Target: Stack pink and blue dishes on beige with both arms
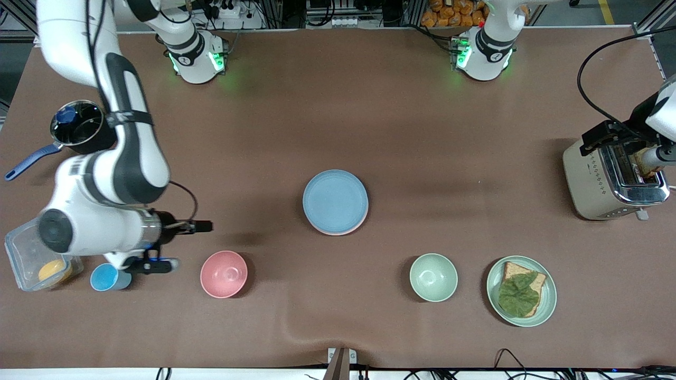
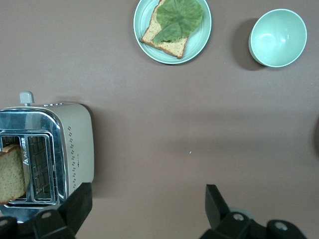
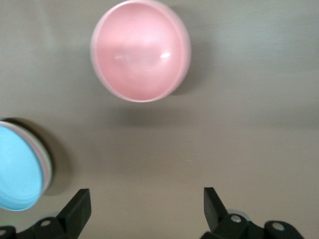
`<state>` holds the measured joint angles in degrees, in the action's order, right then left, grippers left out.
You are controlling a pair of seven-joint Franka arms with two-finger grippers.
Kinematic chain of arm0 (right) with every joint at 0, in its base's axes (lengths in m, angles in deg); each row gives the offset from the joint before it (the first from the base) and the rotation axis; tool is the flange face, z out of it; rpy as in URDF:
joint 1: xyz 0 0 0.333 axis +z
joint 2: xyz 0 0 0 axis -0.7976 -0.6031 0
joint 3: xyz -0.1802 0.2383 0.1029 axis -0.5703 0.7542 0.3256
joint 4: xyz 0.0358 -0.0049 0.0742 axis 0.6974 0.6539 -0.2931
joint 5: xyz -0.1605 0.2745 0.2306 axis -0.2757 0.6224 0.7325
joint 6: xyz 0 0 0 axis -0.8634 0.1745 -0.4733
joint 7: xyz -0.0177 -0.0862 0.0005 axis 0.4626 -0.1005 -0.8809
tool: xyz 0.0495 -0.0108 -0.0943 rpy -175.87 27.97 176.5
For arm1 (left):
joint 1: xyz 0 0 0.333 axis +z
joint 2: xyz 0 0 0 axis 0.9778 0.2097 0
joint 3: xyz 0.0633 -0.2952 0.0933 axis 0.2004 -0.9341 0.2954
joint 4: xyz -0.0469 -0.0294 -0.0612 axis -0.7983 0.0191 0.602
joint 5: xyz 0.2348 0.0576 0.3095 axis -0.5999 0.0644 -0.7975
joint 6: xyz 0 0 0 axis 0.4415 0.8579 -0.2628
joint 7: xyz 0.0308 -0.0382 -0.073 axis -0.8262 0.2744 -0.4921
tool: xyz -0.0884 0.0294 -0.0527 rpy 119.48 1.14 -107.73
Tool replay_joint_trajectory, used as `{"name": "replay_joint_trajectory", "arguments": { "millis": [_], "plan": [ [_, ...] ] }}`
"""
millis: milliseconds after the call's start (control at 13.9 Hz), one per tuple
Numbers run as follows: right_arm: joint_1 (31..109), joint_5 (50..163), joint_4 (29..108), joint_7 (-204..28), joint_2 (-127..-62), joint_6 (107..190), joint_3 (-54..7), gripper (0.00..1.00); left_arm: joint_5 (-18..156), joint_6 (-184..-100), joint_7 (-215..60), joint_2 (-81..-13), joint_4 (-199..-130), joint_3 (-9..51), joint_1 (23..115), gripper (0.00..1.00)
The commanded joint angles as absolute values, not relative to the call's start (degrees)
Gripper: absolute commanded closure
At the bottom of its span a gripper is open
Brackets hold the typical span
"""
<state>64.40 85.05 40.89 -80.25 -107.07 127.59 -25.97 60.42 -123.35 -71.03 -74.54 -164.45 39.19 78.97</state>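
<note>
The light blue plate (image 1: 335, 200) lies at mid-table on top of the pale pink plate, of which only a thin rim (image 1: 340, 232) shows. The stack's edge (image 3: 20, 172) also appears in the right wrist view. A beige rim can be seen under the pink one. My right gripper (image 1: 203, 227) (image 3: 145, 201) hangs open and empty over bare table to the left of the stack and the pink bowl. The left gripper (image 1: 599, 138) (image 2: 147, 199) is open and empty too, up beside the toaster at the left arm's end.
A deep pink bowl (image 1: 224, 274) (image 3: 141, 50) and a small blue cup (image 1: 108, 277) sit below the right arm. A pot (image 1: 79, 126) and a clear container (image 1: 21, 248) are nearby. A green bowl (image 1: 433, 277), a green plate (image 1: 494, 295) with bread and lettuce, and a toaster (image 1: 597, 184) occupy the left arm's end.
</note>
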Motion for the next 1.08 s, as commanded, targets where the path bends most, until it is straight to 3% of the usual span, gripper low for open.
{"name": "replay_joint_trajectory", "arguments": {
  "millis": [0,287,503,1006],
  "plan": [
    [61.62,81.08,42.06,-80.36,-102.91,123.72,-25.09,0.0,60.91,-122.29,-70.95,-74.58,-163.51,38.88,79.12,0.0],
    [60.91,72.56,50.92,-80.98,-89.3,124.84,-25.27,0.0,60.82,-122.38,-70.34,-74.67,-163.51,37.93,79.21,0.0],
    [57.13,72.72,55.33,-81.5,-81.92,125.54,-25.09,0.0,61.08,-122.46,-69.45,-74.75,-162.72,36.52,79.12,0.0],
    [54.22,72.37,57.0,-88.1,-75.92,120.98,-24.83,0.0,60.91,-122.46,-69.36,-74.4,-161.41,35.1,79.48,0.0]
  ]
}}
